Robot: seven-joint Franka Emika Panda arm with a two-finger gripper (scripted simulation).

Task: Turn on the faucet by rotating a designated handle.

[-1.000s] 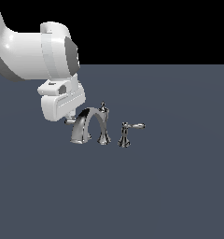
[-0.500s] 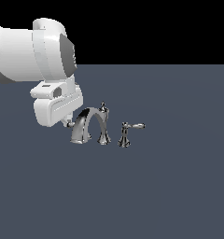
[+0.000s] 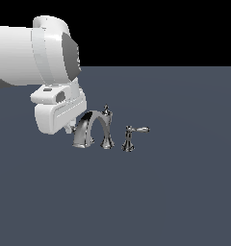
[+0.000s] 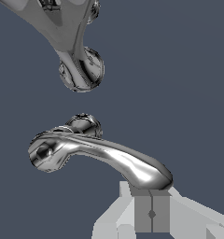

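Observation:
The chrome faucet (image 3: pixel 91 129) stands on the dark floor, with an arched spout and a finial-topped post (image 3: pixel 107 126). My gripper (image 3: pixel 69 129) is low at the spout's side on the exterior view's left, and its white hand hides the handle there. In the wrist view the handle (image 4: pixel 104 156) is a curved chrome lever, close up. Its rounded tip lies right over my gripper (image 4: pixel 151 210). The fingers (image 4: pixel 143 212) are pressed together and shut on nothing. I cannot tell whether they touch the tip. The spout (image 4: pixel 69 32) lies beyond the handle.
A separate flared post with a long lever (image 3: pixel 130 137) stands on the exterior view's right of the faucet. My large white arm (image 3: pixel 35 57) fills the exterior view's upper left. The floor (image 3: pixel 175 192) is flat and dark grey.
My hand has shifted a little toward the exterior view's left and the arm above it has swung lower. The faucet looks unmoved.

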